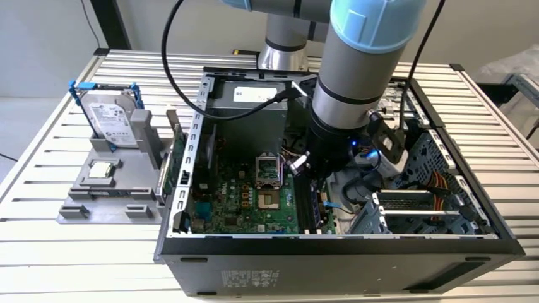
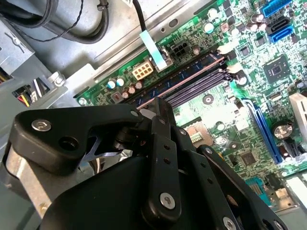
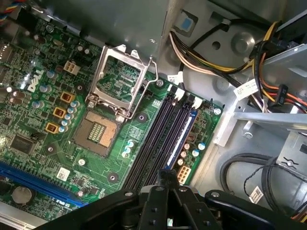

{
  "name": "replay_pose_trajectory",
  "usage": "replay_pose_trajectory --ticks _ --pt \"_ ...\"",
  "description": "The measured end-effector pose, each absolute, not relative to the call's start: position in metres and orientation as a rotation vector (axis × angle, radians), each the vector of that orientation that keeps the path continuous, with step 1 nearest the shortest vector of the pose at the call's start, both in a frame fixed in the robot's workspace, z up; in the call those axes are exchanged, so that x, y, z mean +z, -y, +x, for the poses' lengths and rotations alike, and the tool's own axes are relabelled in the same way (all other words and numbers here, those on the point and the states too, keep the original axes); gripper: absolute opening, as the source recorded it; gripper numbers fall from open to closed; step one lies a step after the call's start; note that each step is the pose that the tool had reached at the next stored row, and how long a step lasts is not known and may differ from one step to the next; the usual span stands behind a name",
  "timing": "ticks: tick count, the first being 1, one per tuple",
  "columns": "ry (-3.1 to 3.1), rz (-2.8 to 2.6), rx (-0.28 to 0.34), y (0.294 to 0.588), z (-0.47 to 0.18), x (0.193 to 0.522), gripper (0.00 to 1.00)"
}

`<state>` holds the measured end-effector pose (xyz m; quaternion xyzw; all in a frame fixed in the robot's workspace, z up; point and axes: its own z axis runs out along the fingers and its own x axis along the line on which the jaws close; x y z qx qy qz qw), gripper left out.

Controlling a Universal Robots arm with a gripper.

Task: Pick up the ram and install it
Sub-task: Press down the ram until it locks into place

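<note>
My gripper (image 3: 166, 173) hangs inside the open computer case (image 1: 181, 158), low over one end of the dark memory slots (image 3: 158, 129) on the green motherboard (image 3: 53, 96). In both wrist views its fingers are drawn together with nothing visible between them. The same slots (image 2: 192, 81) run away from the gripper (image 2: 158, 103) in the second wrist view. In the exterior view a thin dark greenish strip, another card and not the ram, stands on edge between the grey fixture (image 1: 80, 205) and the case wall, well away from the arm.
The fixture holds a silver hard drive in a blue frame (image 1: 110, 120) and a small square processor chip (image 1: 101, 169). The processor socket (image 3: 98, 132) stands open with its metal frame raised. Cable bundles (image 3: 216, 43) and a drive cage (image 1: 413, 211) crowd the case's other side.
</note>
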<state>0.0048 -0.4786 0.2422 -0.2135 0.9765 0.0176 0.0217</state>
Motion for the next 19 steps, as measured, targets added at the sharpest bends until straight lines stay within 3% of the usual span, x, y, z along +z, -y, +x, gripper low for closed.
replay_pose_trajectory --ticks 19 --pt "-2.981 -0.849 0.059 0.4786 0.0048 0.2422 0.0"
